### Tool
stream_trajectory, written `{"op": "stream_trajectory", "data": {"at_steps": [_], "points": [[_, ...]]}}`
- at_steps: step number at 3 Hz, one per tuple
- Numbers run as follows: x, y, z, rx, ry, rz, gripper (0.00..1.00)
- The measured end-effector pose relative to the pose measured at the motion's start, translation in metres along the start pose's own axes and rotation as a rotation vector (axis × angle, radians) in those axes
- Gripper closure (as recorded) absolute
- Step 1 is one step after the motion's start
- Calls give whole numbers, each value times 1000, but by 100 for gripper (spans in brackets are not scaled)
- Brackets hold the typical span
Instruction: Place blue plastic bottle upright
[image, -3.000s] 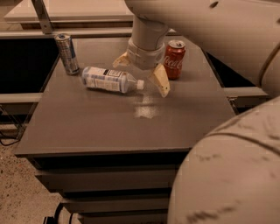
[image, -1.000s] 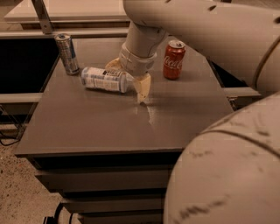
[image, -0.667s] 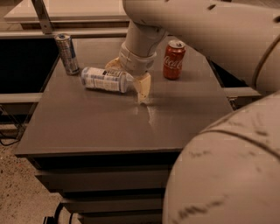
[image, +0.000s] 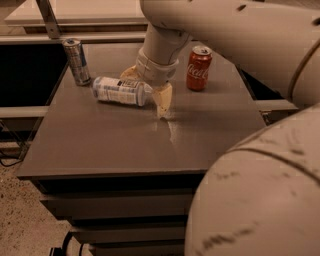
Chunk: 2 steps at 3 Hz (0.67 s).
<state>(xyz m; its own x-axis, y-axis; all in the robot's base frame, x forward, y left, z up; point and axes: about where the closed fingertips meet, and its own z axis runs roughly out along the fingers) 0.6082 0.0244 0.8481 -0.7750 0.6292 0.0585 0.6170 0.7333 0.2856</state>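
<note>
The blue plastic bottle (image: 119, 91) lies on its side on the grey table (image: 115, 145), its cap end pointing right. My gripper (image: 147, 87) hangs low over that cap end and is open. One tan finger (image: 164, 100) reaches the tabletop just right of and in front of the bottle. The other finger (image: 129, 73) shows behind the bottle. The cap sits between them and is mostly hidden by the front finger.
A slim silver-blue can (image: 77, 61) stands upright at the table's back left, close to the bottle's base. A red Coca-Cola can (image: 198, 68) stands at the back right of the gripper. My arm's large body fills the lower right.
Since three seconds ago my gripper has moved left and down, from beside the cap to straddling the bottle's cap end. Over the last second it has held still. The bottle still lies flat.
</note>
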Motion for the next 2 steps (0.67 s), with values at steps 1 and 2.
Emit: {"op": "stream_trajectory", "data": {"at_steps": [1, 2], "points": [[0, 0, 0, 0, 0, 0, 31], [0, 1, -4, 0, 0, 0, 13]]}}
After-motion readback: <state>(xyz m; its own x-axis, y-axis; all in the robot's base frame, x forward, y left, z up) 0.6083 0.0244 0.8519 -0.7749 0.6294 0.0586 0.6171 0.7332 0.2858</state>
